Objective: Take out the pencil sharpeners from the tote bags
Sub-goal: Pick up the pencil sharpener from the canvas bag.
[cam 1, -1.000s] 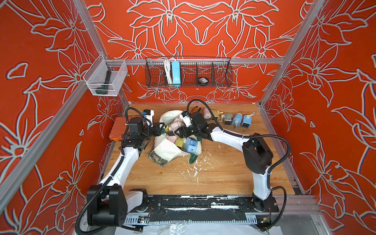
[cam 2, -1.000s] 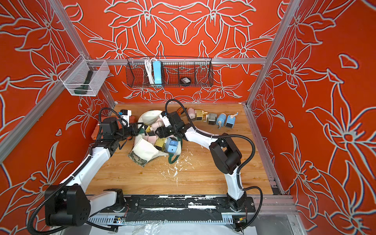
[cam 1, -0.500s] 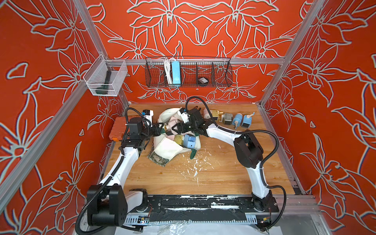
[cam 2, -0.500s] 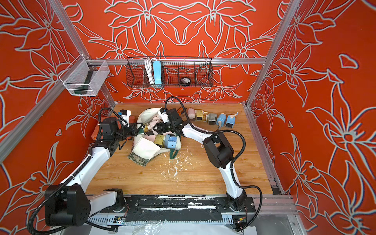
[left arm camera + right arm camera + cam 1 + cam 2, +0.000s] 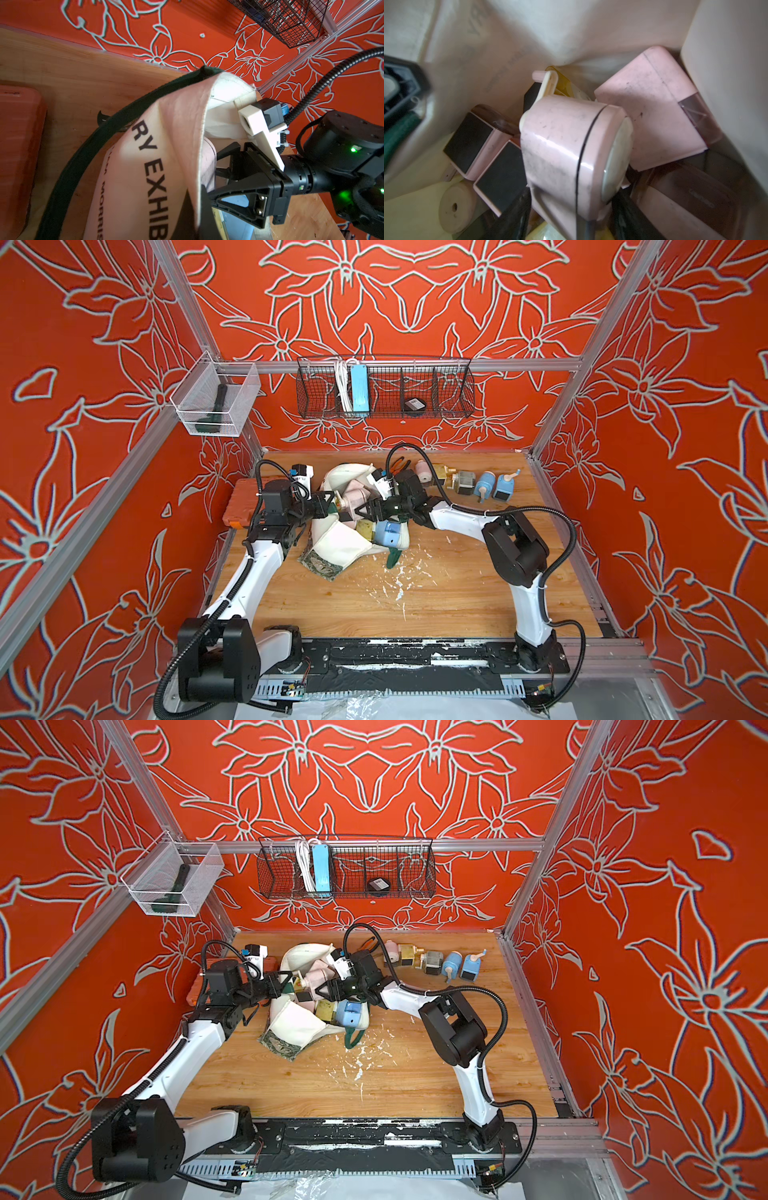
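The cream tote bag [image 5: 345, 545] [image 5: 297, 1025] lies crumpled at mid-table, mouth held up. My left gripper [image 5: 332, 506] [image 5: 196, 193] is shut on the bag's rim beside the green strap [image 5: 83, 158]. My right gripper [image 5: 361, 510] [image 5: 571, 218] reaches into the mouth, its fingers [image 5: 512, 216] part open around a pink pencil sharpener [image 5: 560, 145]. More pink sharpeners [image 5: 652, 108] lie in the bag around it. A blue one [image 5: 388, 533] and a yellow one [image 5: 365, 526] sit at the bag's opening. Several sharpeners [image 5: 484, 485] stand in a row at the back right.
An orange tool case [image 5: 239, 506] lies at the left wall behind my left arm. Orange-handled pliers [image 5: 399, 462] lie behind the bag. White flakes [image 5: 395, 576] litter the wood. A wire basket [image 5: 384, 389] and a clear bin [image 5: 214, 400] hang on the walls.
My right gripper has turned a little in the bag's mouth, and its jaws have narrowed around the pink sharpener. The left gripper has kept its hold on the rim.
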Motion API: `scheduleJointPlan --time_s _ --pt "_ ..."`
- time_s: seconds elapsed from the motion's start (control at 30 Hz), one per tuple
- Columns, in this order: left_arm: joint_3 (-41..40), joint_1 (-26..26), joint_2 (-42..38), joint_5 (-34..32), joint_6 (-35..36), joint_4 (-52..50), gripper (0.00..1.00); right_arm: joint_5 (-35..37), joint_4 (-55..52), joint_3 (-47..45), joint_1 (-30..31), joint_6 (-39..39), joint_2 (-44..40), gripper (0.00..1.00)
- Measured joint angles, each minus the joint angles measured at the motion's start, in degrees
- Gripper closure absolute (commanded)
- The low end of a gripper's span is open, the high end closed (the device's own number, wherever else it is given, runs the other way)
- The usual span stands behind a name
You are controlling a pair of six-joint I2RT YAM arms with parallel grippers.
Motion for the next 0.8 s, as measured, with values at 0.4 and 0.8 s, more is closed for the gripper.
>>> scheduleJointPlan --time_s 0.4,0.8 --pt "0.00 -0.24 0.17 -1.07 0.04 0.13 1.00 6.86 -10.40 14.99 2.36 3.67 7.96 0.27" --pt "0.00 -0.57 0.44 -0.37 0.17 0.17 1.00 1.33 -1.81 9.66 1.99 4.07 6.99 0.65"
